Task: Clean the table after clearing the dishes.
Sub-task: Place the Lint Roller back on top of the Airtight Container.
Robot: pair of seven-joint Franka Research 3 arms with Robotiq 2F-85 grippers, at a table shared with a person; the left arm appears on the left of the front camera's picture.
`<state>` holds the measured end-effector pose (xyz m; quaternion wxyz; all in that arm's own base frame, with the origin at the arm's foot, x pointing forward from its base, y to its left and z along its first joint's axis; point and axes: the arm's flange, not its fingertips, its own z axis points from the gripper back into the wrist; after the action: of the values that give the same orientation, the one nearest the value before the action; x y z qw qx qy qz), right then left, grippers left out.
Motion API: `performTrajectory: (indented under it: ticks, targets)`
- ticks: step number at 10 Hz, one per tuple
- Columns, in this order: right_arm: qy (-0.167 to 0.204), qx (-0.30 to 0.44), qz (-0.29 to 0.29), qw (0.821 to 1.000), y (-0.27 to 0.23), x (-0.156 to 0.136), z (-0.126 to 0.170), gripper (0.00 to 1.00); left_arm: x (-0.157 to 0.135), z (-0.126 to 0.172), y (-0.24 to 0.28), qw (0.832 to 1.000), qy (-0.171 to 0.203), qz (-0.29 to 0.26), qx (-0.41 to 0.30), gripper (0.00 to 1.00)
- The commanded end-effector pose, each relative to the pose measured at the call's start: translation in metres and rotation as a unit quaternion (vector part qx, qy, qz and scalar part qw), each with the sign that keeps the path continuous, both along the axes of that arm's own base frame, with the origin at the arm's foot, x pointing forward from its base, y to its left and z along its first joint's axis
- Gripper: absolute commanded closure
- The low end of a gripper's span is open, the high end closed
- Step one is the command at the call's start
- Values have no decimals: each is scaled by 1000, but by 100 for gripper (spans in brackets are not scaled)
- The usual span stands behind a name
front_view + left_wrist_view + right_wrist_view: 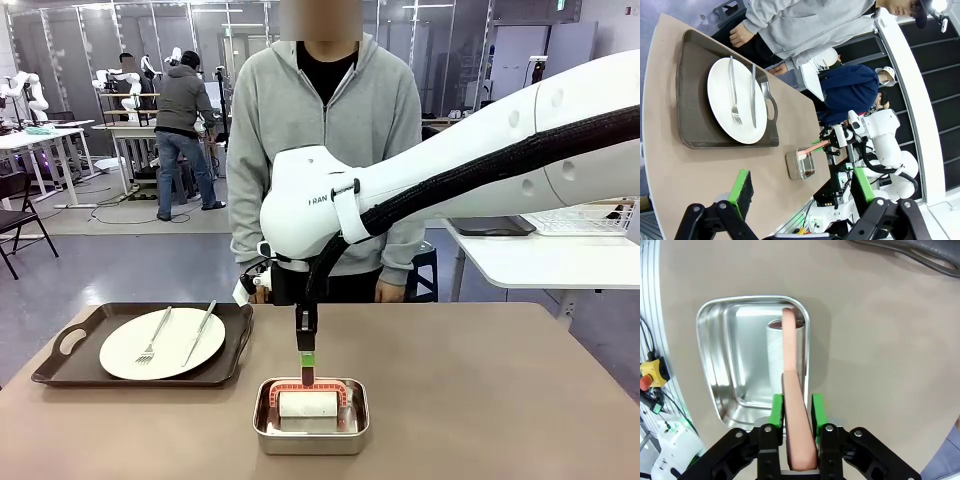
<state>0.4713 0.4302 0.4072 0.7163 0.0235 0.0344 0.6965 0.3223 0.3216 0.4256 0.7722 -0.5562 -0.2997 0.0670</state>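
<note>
At the bottom centre of the front frame sat a small steel pan (pixel 310 446) on the tan table (pixel 500 400), with a white roller (pixel 308 405) lying in it. The right gripper (pixel 798 407) hung straight above, its green pads close along both sides of the roller's pink handle (pixel 789 340) — whether they truly pinched it, I could not tell. The left gripper (pixel 802 192) stood wide, nothing between its fingers. Farther back, at left, a dark tray (pixel 60 372) carried one white plate (pixel 125 352) with fork (pixel 155 337) and knife (pixel 200 332) — a person (pixel 320 130) stood beyond.
</note>
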Motion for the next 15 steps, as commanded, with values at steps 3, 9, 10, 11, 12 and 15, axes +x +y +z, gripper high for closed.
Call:
performTrajectory:
  ticks: [3,9,10,11,12,15]
  targets:
    - [-22,14,7,1000,-8,-3,-10,35,-2,1,1,1000,-4,0,0,0]
    - [-59,23,7,998,-7,-15,36,0,-2,1,1,1000,-4,0,0,0]
    - [-59,19,4,998,-7,-14,37,0,-2,1,1,1000,-4,0,0,0]
    - [-58,15,-2,998,-5,-13,36,0,-2,1,1,1000,-4,0,0,0]
    - [-60,23,-21,998,-6,-10,37,0,-2,1,1,1000,-4,0,0,0]
    - [-53,24,0,998,-3,-6,40,0,-2,1,1,1000,-4,0,0,0]
